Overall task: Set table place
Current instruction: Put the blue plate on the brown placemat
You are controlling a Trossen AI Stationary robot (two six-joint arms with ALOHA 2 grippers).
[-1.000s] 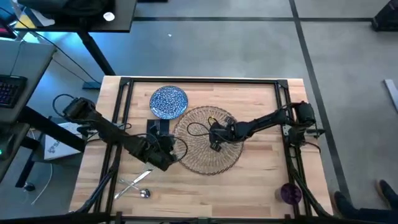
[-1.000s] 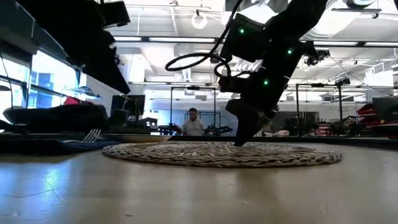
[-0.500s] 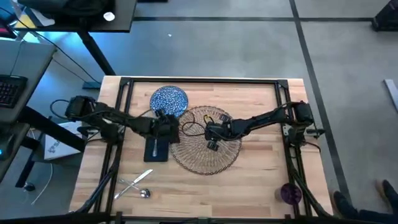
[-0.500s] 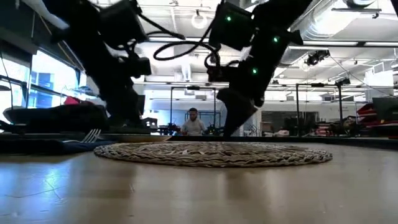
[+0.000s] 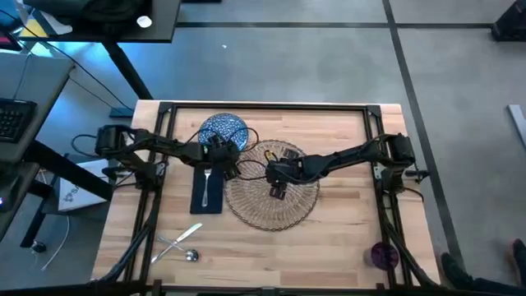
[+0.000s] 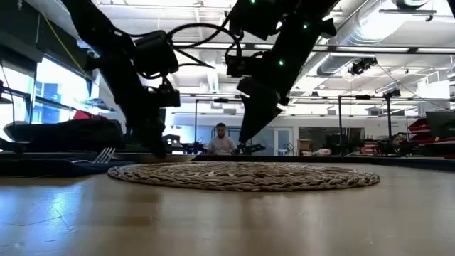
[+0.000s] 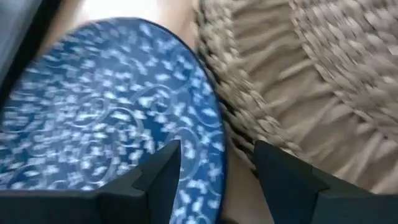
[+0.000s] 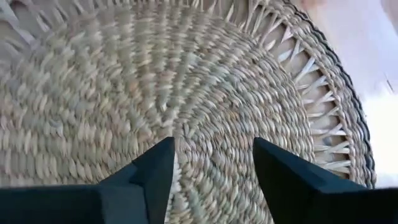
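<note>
Your left arm reaches in from the table's left side, stretched toward the far middle, and its left gripper (image 5: 220, 156) hangs low with the fingers (image 7: 163, 180) spread apart, nothing between them. Your right arm comes in from the right side, elbow bent, running across toward the centre. Its right gripper (image 5: 276, 175) points down near the middle, its fingers (image 8: 155, 174) likewise parted and empty.
</note>
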